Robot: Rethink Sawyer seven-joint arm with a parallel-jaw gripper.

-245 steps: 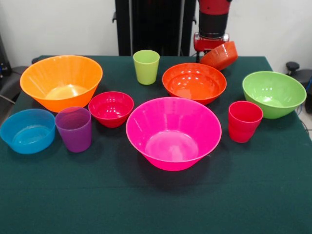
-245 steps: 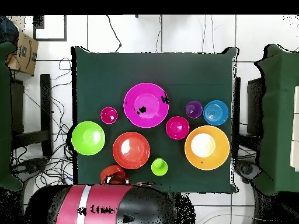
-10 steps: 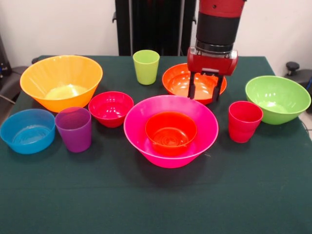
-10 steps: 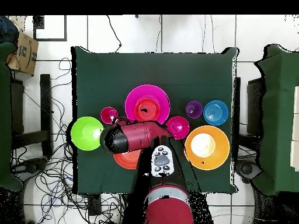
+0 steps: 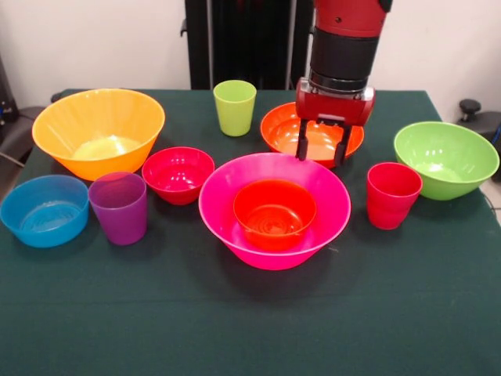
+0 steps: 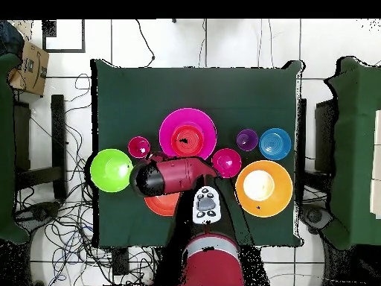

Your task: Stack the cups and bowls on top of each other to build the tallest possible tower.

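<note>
Gripper (image 5: pixel 322 150) hangs in front of the orange-red bowl (image 5: pixel 283 129), fingers spread and empty; beside it, the pink bowl (image 5: pixel 221 196) cradles a small orange bowl (image 5: pixel 274 208).

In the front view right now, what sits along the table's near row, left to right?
Blue bowl → purple cup → red bowl → pink bowl holding the small orange bowl → red cup.
</note>
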